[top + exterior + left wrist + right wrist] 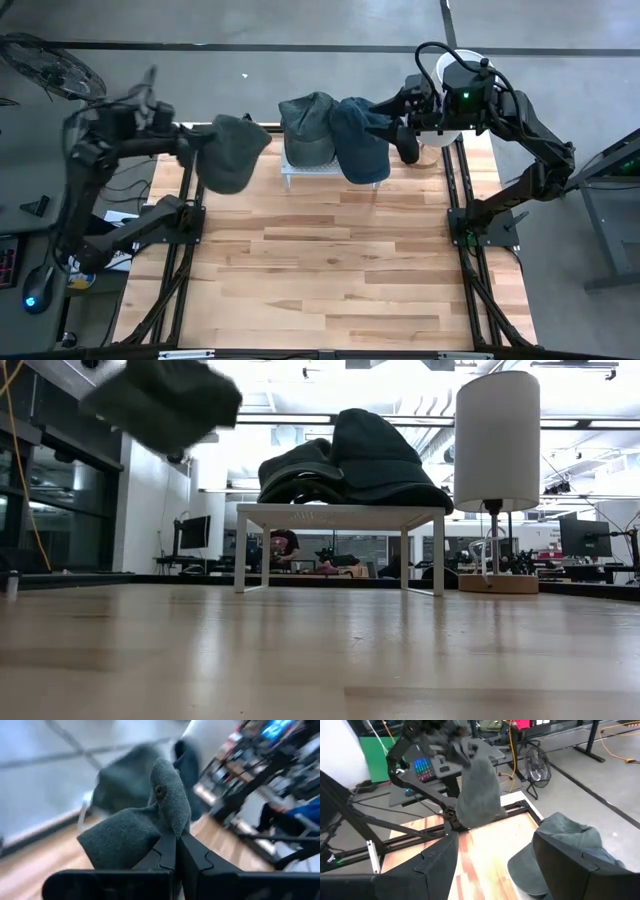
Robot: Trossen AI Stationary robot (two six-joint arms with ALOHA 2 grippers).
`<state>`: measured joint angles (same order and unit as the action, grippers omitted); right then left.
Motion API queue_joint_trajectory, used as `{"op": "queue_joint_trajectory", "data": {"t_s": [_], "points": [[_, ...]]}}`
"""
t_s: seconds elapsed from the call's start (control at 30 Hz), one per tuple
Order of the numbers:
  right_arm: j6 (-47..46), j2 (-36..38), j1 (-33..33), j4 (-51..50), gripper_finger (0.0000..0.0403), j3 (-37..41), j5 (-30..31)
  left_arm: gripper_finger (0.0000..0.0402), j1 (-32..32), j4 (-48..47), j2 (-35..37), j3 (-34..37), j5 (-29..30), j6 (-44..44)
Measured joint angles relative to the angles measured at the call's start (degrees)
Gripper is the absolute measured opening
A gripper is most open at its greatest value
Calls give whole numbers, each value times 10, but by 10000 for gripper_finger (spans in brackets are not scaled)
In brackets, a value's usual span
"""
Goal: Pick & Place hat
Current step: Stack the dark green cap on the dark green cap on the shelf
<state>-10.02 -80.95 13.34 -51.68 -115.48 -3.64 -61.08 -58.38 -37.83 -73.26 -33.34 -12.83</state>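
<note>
Hat (232, 152) hangs clear of the worktop (330, 270), pinched by its cloth in the left gripper (176, 837), whose jaws are pressed tight together on a fold, as the left wrist view shows. From above it sits over the worktop's far left corner, drooping below the grip with its long axis running down and slightly toward the middle. Two more hats (335, 135) lie heaped on the small white stand (300, 172) at the far edge, touching each other, and the carried hat lies just to the left of that heap, apart from it. The right gripper (408, 128) is at the opposite end of the stand, its jaws spread wide with nothing between them, pointing along the stand toward the heap and the hanging hat beyond. A white lamp (497, 445) stands beside the stand on that side. The left arm is plainly the one in charge of the hat; where it is to be set down cannot be read from the task. Any hand-over would mean crossing the stand, since the heap lies directly between the two grippers.
</note>
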Motion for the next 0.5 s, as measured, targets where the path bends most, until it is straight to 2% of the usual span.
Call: {"op": "queue_joint_trajectory", "data": {"t_s": [0.13,0.27,0.5], "points": [[10,-2,0,1,249,2,-13,0,0,39,-8,-80,-34,-28],[25,-17,-10,11,249,2,-18,0,0,129,-22,-139,-66,-76],[31,-68,-35,110,249,2,-39,0,0,317,-57,-188,-116,-168]]}}
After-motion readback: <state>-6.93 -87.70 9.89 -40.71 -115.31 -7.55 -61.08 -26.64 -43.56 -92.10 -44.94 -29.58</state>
